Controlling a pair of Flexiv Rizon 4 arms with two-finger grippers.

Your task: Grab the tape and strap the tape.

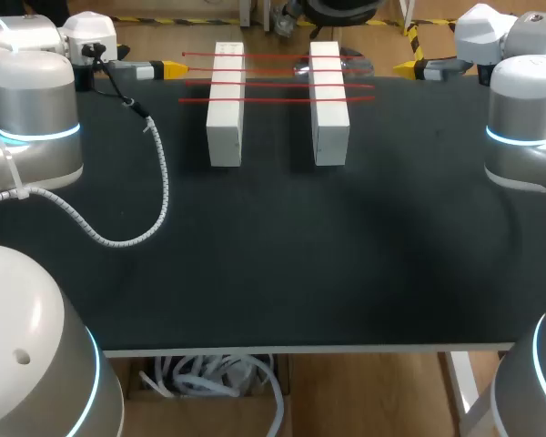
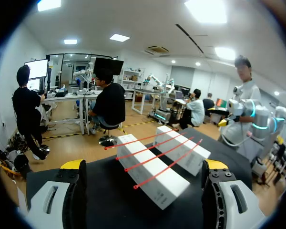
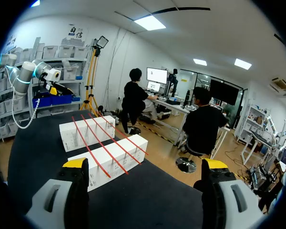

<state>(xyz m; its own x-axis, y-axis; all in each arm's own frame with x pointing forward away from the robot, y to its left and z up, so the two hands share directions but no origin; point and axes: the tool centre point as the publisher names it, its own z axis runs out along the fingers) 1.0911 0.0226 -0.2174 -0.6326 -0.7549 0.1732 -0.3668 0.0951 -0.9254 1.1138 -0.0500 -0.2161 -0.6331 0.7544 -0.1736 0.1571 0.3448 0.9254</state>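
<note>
Upper middle of the table (image 1: 273, 255): left white block (image 1: 226, 105) and right white block (image 1: 329, 105) lie parallel, with four red strips (image 1: 278, 84) across both. Left claw (image 1: 175, 68) upper left and right claw (image 1: 404, 66) upper right, both released.

A black table (image 1: 282, 264) carries two long white boxes near its far edge, lying side by side but apart, each with one short end toward the far edge: the left box (image 1: 226, 105) and the right box (image 1: 329, 102). Thin red strips (image 1: 278, 84) run across both tops.
</note>
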